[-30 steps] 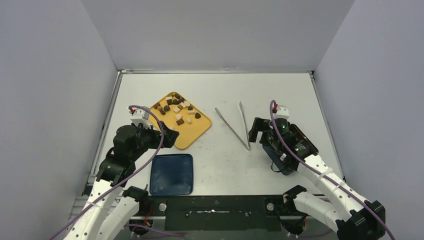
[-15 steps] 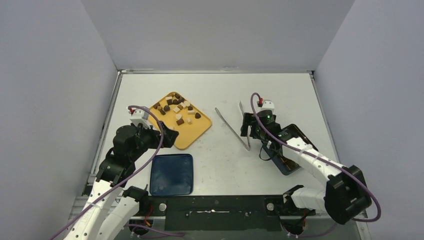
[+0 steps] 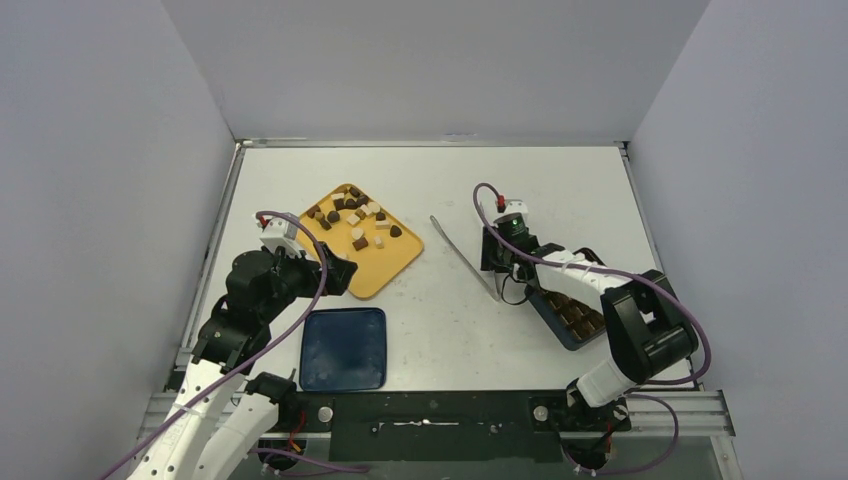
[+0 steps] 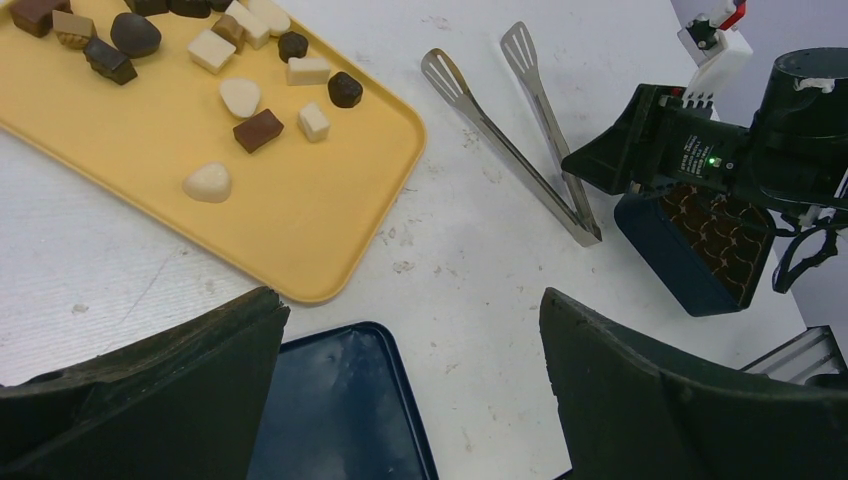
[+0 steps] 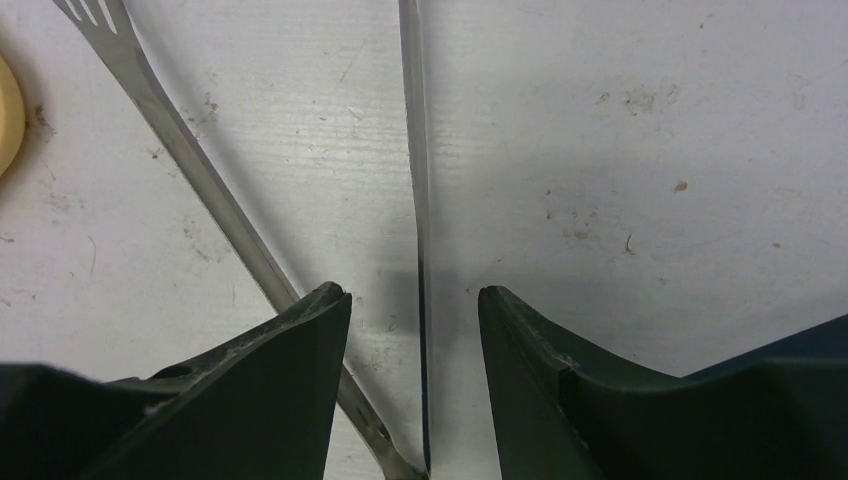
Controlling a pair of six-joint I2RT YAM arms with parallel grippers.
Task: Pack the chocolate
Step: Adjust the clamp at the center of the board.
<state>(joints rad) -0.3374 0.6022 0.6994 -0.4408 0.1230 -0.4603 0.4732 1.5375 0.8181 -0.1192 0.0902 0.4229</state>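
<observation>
Two end effectors share this counter (image 3: 440,180); how does the left end effector (image 4: 410,300) stand? — Student

Wide open, holding nothing. It hangs above the near corner of the yellow tray (image 4: 300,230). A blue shallow tray (image 4: 340,410) lies flat on the counter just nearer the arm bases. — Tutor

Where is the chocolate (image 4: 258,130)? — Student

Loose on the yellow tray, left of centre. Dark brown, light brown and cream-white pieces are scattered over its far part, well apart from both end effectors. — Tutor

And right of that tray? — Student

Metal tongs (image 4: 510,150) lie on the counter with their arms spread in a V. The slotted tips point toward the far wall and the hinge toward the arm bases. The right end effector (image 5: 410,295) is lowered over the hinge end. Its fingers (image 5: 290,380) are parted and straddle one tong arm. That arm runs up the gap with bare counter showing on each side, and neither finger is seen touching it. The second tong arm slants away on the left of the wrist view and passes under the finger on that side near the hinge. — Tutor

What lies farthest right? — Student

A dark blue box (image 4: 670,270), open on the counter just beside the right arm's wrist. Its inside shows brown, and whether pieces sit in it cannot be told. — Tutor
</observation>
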